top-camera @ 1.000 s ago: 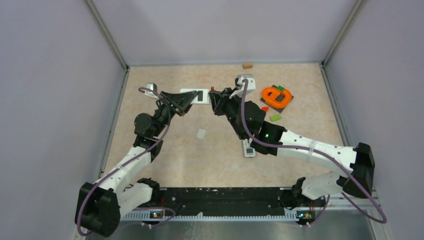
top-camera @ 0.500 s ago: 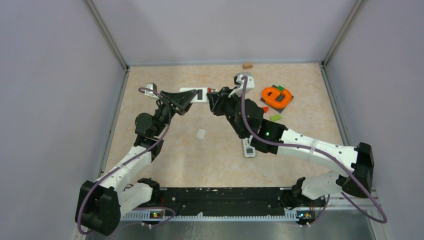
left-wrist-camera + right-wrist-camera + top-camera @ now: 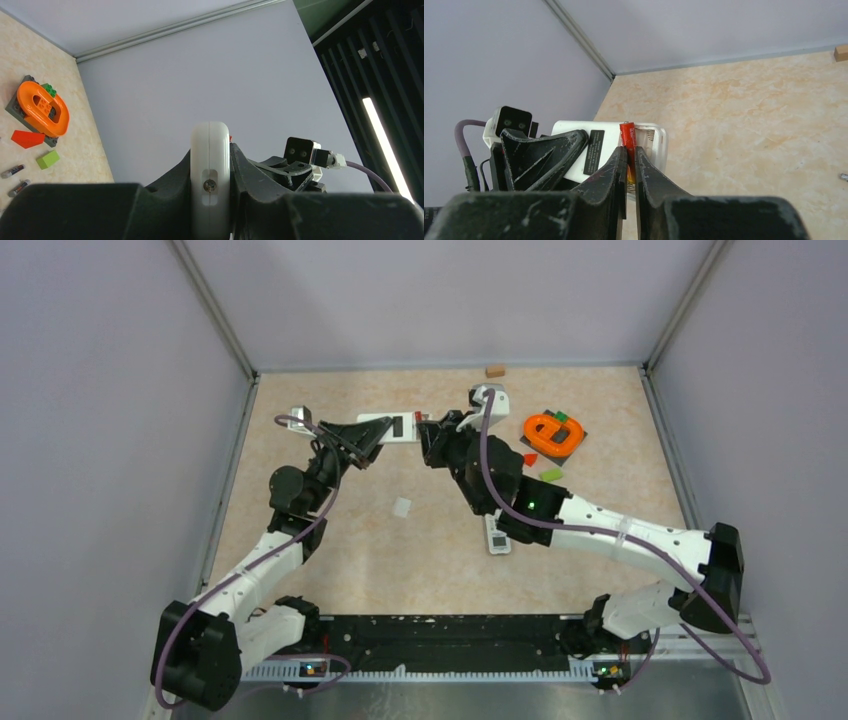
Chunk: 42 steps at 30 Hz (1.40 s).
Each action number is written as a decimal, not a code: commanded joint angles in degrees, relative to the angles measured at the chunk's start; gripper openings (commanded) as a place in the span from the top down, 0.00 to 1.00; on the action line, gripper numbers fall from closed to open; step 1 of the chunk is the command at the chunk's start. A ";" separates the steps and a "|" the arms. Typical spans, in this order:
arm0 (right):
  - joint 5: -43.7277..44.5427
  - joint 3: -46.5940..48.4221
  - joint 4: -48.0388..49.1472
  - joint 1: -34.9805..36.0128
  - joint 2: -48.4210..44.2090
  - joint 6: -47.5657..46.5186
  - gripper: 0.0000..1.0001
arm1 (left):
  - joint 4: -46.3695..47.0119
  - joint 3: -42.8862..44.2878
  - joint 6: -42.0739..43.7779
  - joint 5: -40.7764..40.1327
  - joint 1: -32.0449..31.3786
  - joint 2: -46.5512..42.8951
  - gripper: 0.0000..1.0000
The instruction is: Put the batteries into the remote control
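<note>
My left gripper [image 3: 210, 167] is shut on a white remote control [image 3: 210, 170] and holds it flat, back up, above the table. In the top view the remote [image 3: 390, 428] lies between the two wrists. My right gripper [image 3: 628, 155] is shut on a red battery [image 3: 626, 140]. The battery's tip sits at the remote's open battery compartment [image 3: 651, 142], beside the black label. Two dark batteries [image 3: 12, 171] lie loose on the table at the right. My left gripper's black fingers [image 3: 544, 150] show in the right wrist view.
A second remote [image 3: 497, 536] and a small white cover [image 3: 402, 507] lie mid-table. An orange toy on a dark base [image 3: 553, 433], a red block [image 3: 27, 138] and a green block [image 3: 551, 475] sit at the right. A wooden block [image 3: 494, 370] rests by the back wall.
My right gripper has held still, with the red battery in it. The left arm and the remote have held still.
</note>
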 commanded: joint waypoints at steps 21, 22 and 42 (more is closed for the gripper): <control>-2.75 2.46 -1.08 -1.00 -3.18 6.86 0.68 | 7.60 1.00 0.19 -2.09 -0.13 0.70 1.00; -3.26 2.33 -1.23 -1.22 -3.71 7.42 0.67 | 7.60 1.00 0.31 -2.21 -0.13 0.83 1.00; -21.70 -5.77 -10.34 -14.33 -13.01 41.30 0.25 | 10.98 0.00 2.85 -3.32 0.30 1.03 1.00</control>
